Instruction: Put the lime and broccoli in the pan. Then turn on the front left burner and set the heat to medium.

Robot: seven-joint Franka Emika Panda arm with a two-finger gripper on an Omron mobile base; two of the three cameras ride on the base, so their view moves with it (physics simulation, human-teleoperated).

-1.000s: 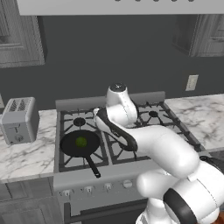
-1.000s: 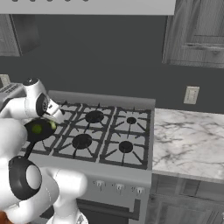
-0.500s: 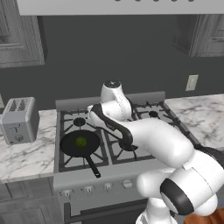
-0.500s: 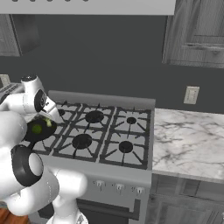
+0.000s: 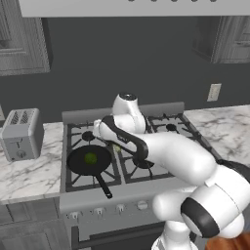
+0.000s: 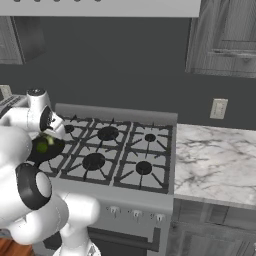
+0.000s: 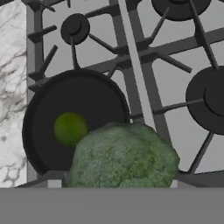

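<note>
Compared with a second ago, I see the white arm swung further left across the stove, its wrist now nearer the pan [image 5: 89, 161]; the stove, counter and toaster [image 5: 20, 134] sit where they did.

From the left base view, the pan rests on the front left burner [image 5: 93, 165], handle pointing toward the front edge, and the lime [image 5: 90, 158] lies inside it as a bright green dot. A sliver of pale green shows just right of the pan under the wrist, too small for me to name. The right base view gives me the four right-hand burners and the marble counter [image 6: 215, 162] plainly, while the arm covers only part of the pan; a patch of green peeks through beside the wrist.

Only the hand view shows the broccoli [image 7: 124, 158] up close: its bumpy head sits between the gripper [image 7: 118, 186] tips, clasped there, overlapping the pan's near rim. The lime lies left of it on the pan floor.
</note>
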